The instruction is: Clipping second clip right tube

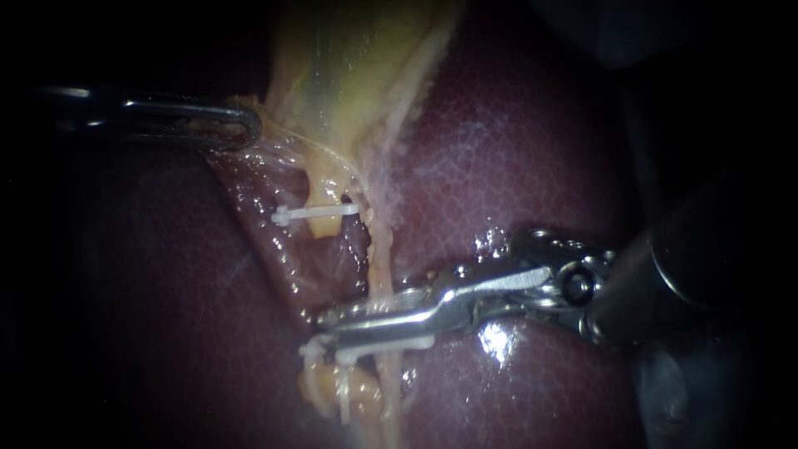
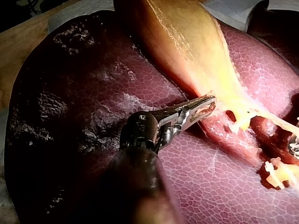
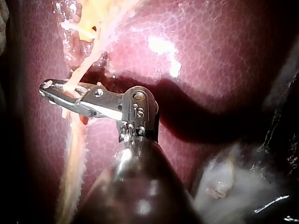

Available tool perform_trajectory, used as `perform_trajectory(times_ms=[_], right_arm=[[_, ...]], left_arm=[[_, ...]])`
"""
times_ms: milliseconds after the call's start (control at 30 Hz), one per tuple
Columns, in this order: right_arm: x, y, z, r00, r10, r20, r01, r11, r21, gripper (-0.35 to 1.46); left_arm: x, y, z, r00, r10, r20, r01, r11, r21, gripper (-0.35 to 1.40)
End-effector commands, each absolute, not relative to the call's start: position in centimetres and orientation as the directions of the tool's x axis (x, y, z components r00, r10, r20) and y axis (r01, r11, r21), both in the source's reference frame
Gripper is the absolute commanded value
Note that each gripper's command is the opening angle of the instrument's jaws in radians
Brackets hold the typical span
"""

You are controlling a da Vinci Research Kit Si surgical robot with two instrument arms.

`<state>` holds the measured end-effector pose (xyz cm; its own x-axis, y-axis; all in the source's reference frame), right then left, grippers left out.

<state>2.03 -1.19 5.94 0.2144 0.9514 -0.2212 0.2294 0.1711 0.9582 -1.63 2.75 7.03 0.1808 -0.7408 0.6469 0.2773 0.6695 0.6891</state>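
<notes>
- Nearest to the camera: right instrument (image 1: 320, 329), entering from the right and lying across the liver (image 1: 515, 166). Holds its jaws drawn almost together, pinching the right tube just above a white lower clip (image 1: 391, 342).
- Inside that grip: right tube (image 1: 381, 258), a thin pale strand. Comes down from the gallbladder (image 1: 349, 58), passes between the jaws and goes on below them.
- Same grip in the right wrist view: right instrument (image 3: 46, 88) with the right tube (image 3: 77, 140) crossing between the jaws close to their tips.
- A little farther: upper clip (image 1: 316, 214), white, sitting across the left tube (image 1: 328, 187), a short yellowish stump just beside the right tube.
- Farther still: left instrument (image 1: 249, 125), entering from the left. Keeps no gap between the jaws; pinches the thin edge of the gallbladder, seen also in the left wrist view (image 2: 210, 103).
- Farthest: yellow gallbladder body, lying on the dark red liver.
</notes>
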Motion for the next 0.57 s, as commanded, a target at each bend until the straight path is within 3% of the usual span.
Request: perform_trajectory(times_ms=[33, 567], right_arm=[[2.03, -1.19, 5.94, 0.217, 0.951, -0.221, 0.232, 0.17, 0.958, -0.35], [2.02, -1.19, 5.94, 0.224, 0.949, -0.222, 0.207, 0.176, 0.962, -0.35]], left_arm=[[-1.63, 2.75, 7.04, 0.181, -0.741, 0.647, 0.277, 0.67, 0.689, -0.35], [-1.62, 2.75, 7.03, 0.181, -0.741, 0.647, 0.277, 0.67, 0.689, -0.35]])
